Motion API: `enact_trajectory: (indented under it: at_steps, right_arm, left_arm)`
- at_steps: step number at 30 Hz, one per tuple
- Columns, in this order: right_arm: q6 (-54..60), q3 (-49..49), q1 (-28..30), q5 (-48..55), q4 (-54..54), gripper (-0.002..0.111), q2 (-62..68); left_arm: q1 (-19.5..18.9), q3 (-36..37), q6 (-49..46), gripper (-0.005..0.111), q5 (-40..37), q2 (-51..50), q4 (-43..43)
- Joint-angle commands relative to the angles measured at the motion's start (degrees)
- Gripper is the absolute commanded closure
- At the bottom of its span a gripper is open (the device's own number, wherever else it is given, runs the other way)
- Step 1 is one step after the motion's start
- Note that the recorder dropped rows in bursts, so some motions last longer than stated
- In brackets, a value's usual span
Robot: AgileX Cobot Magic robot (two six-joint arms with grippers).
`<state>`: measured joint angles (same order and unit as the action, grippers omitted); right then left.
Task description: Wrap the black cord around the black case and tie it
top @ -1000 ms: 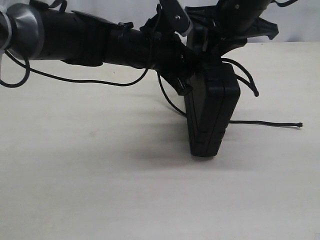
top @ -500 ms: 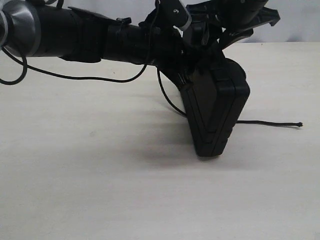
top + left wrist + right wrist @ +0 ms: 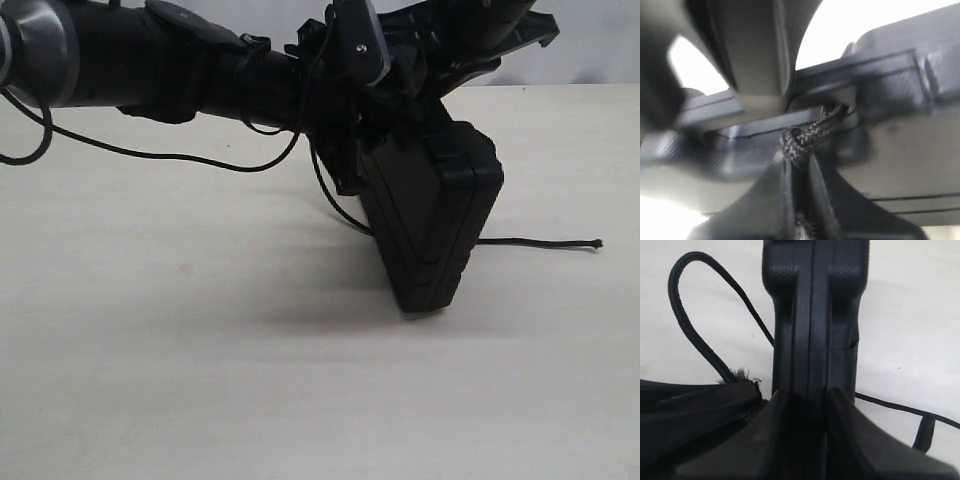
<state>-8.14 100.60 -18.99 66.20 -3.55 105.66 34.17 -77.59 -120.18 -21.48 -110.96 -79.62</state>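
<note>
far left: a long, nearly level reach of the left arm (image 3: 150,70) over the table (image 3: 150,380). at its end, the left gripper (image 3: 797,165), closed tight on the braid of the black cord (image 3: 807,136), hard against the upper edge of the black case (image 3: 432,225). below that, a loop of cord sagging toward the foot of the case. in the middle, the case itself, propped on one short end on the table, long axis near upright, a little tilted. above it, the right gripper (image 3: 807,395), down from the upper right, straddling the top edge, jaws partway in and seemingly pressed to both faces. far right, the free tail flat on the table, out to the knobbed tip (image 3: 598,243). likely next: leading the pinched strand round the case's narrow side. left arm nearer the cord, right only for steadying.
</note>
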Motion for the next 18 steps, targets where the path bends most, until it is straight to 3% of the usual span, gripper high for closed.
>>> enact_trajectory:
  at_steps: [1, 5, 14, 15, 16, 18]
  right_arm:
    - [0.9, 0.0, -0.5, 0.0, -3.3, 0.094, -0.4]
    - [0.9, -0.2, -0.5, 0.1, -3.8, 0.094, -0.4]
    - [2.1, -0.3, -0.5, 0.2, -4.8, 0.093, -0.4]
    - [2.5, -0.3, -0.5, 0.2, -4.8, 0.085, -0.4]
    - [2.9, -0.3, -0.5, 0.5, -4.8, 0.069, -0.4]
    - [4.2, -0.3, -0.5, 0.9, -6.0, 0.064, -0.4]
  left_arm:
    - [0.5, 0.2, 0.5, 0.107, 9.5, -1.5, -0.8]
    - [0.5, 0.2, 0.1, 0.107, 3.8, -1.5, -0.6]
    - [0.5, 0.2, 0.1, 0.107, 2.9, -1.5, -0.5]
    - [0.5, 0.2, 0.1, 0.107, 2.9, -1.5, -0.5]
    - [0.5, 0.2, 0.1, 0.107, 3.0, -1.5, -0.3]
    - [0.5, 0.2, 0.1, 0.107, 2.9, -1.7, 0.0]
